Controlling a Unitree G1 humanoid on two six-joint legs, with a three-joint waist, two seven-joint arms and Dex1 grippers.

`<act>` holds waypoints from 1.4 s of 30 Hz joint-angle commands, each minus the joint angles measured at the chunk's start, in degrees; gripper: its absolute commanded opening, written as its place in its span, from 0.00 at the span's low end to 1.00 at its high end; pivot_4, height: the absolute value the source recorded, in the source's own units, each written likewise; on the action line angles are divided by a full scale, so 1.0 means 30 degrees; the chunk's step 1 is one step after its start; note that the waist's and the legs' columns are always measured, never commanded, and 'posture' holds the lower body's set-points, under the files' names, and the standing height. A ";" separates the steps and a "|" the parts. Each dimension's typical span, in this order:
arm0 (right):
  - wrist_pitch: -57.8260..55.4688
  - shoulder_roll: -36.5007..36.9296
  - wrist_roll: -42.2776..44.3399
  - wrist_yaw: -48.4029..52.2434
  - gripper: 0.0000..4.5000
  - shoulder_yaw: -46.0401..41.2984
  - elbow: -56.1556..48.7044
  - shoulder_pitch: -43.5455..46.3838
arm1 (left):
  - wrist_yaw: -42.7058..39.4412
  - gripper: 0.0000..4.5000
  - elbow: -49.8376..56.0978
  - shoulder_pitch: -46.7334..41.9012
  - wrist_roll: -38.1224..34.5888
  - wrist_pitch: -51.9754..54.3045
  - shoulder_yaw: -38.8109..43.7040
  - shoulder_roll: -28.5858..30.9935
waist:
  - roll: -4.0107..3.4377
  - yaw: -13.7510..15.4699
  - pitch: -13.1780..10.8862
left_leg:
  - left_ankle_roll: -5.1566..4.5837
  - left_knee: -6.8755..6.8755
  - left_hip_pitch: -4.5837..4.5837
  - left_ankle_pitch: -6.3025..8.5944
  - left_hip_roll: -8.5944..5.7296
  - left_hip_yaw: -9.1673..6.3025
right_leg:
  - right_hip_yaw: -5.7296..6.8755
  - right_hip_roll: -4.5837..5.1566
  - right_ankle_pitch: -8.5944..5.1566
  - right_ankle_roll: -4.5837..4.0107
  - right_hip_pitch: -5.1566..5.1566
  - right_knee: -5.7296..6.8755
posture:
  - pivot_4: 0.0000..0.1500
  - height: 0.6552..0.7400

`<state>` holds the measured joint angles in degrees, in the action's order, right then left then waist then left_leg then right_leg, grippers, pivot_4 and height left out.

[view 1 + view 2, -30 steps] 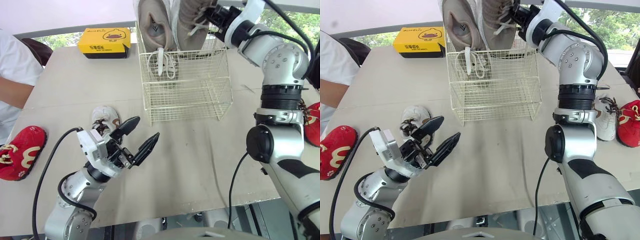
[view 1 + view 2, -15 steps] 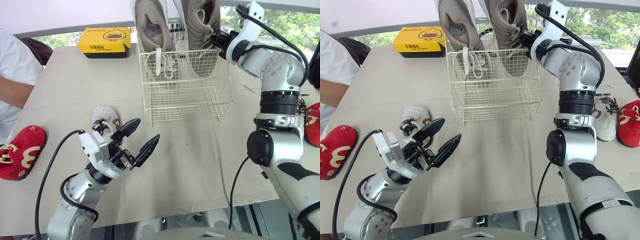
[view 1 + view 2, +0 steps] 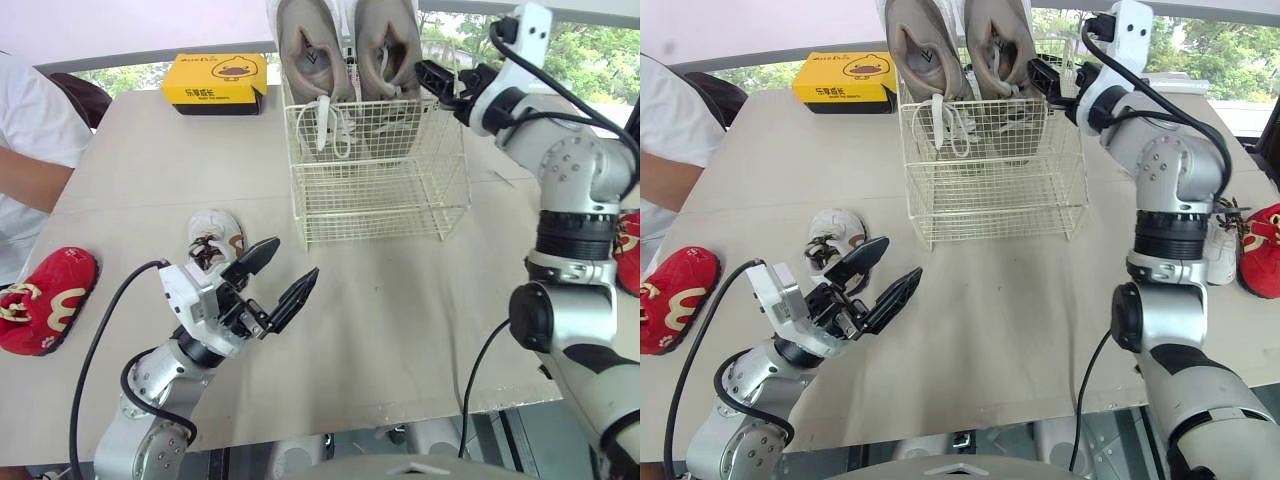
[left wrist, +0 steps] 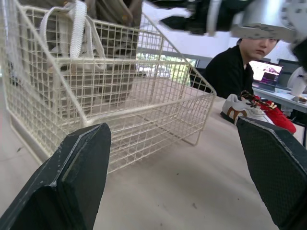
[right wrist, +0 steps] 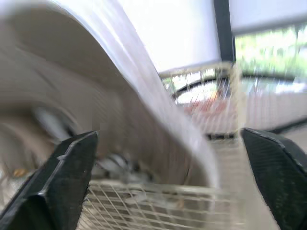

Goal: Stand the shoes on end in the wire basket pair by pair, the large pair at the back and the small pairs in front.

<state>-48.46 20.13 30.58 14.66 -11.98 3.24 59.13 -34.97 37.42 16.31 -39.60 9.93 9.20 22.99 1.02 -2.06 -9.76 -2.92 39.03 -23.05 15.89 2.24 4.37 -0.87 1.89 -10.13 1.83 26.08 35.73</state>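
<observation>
Well out to the left of your left gripper (image 3: 295, 258) a left red shoe (image 3: 45, 300) lies on the table (image 3: 400, 310), near its edge. The left gripper hangs low over the table with its two fingers spread wide and nothing between them. The small white shoe (image 3: 215, 238) is the nearest thing to it. It lies just beside the gripper on its outer, left side, level with the knuckles and not with the fingertips. Its long axis seems to run away from you, at a wide angle to the fingers. The fingertips point past it toward the wire basket (image 3: 385, 195), which stands well ahead and to their right. To take the shoe you would have to swing this gripper left and draw it back, and this arm is plainly the nearer one.

At the back of the basket the large grey pair (image 3: 345, 45) stands on end, side by side. Your right gripper (image 3: 1045, 78) is up beside the right-hand shoe of that pair with its fingers apart, gripping nothing as far as I can judge. Well behind that arm's elbow, a white and brown shoe (image 3: 1218, 240) and a right red shoe (image 3: 1260, 245) wait on the table.
</observation>
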 commanded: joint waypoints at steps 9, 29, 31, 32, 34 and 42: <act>0.2125 0.3465 0.3693 1.0757 0.98 0.1379 -0.5827 -0.2878 | 0.3505 1.00 0.1386 0.0554 -0.2379 0.1517 0.3237 -0.0106 | 0.0011 -0.0146 -0.0004 | 0.0000 -0.0001 0.0054 0.0000 0.0039 0.0009 | -0.0010 -0.0036 -0.0012 0.0017 -0.0006 0.0040 | 1.00 1.00; 0.3131 0.3786 0.4947 1.5971 0.98 0.4757 -0.8041 -0.6987 | 0.2407 1.00 -0.6184 0.7431 -0.6975 0.3901 1.6929 0.4719 | 0.0133 -0.0066 -0.0033 | 0.0014 0.0018 0.0073 0.0000 0.0077 -0.0029 | 0.0093 -0.0013 -0.0093 -0.0017 -0.0001 0.0044 | 1.00 1.00; 0.2966 0.3371 0.5444 1.5602 0.98 0.4569 -0.8223 -0.6765 | 0.0575 1.00 -0.9445 0.7839 -0.5948 0.3940 1.8234 0.6566 | 0.0126 -0.0075 -0.0038 | 0.0016 0.0013 0.0069 0.0001 0.0076 -0.0022 | 0.0103 -0.0005 -0.0107 -0.0034 0.0005 0.0047 | 1.00 1.00; 0.2869 0.3160 0.5723 1.5433 0.98 0.4431 -0.8260 -0.6668 | -0.0178 1.00 -1.0849 0.7847 -0.5369 0.3774 1.8572 0.7346 | 0.0138 -0.0072 -0.0035 | 0.0017 0.0008 0.0069 0.0002 0.0070 -0.0010 | 0.0100 0.0013 -0.0109 -0.0037 0.0009 0.0049 | 1.00 1.00; 0.3113 0.2984 0.5573 1.5440 0.98 0.4506 -0.8327 -0.6843 | -0.1572 1.00 -1.3223 0.7438 -0.4585 0.3621 1.8660 0.8669 | 0.0140 -0.0060 -0.0038 | 0.0023 0.0002 0.0062 0.0003 0.0073 -0.0019 | 0.0128 0.0021 -0.0113 -0.0046 0.0010 0.0042 | 1.00 1.00; 0.3539 0.2951 0.5003 1.4758 0.98 0.4863 -0.9112 -0.7479 | -0.4384 1.00 -1.8058 0.5077 -0.1080 0.3874 1.6524 1.1534 | 0.0217 0.0071 -0.0002 | 0.0127 -0.0058 0.0042 0.0063 0.0008 0.0041 | 0.0502 0.0487 -0.0065 -0.0125 0.0049 0.0010 | 1.00 1.00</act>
<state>-38.46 28.57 44.57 59.29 3.71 -21.75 36.82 -47.15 -14.56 32.11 -44.95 22.18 58.71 56.36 1.67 -1.85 -9.76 -2.52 38.81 -22.93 16.08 2.28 4.50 0.81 3.48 -10.32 1.45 26.26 35.76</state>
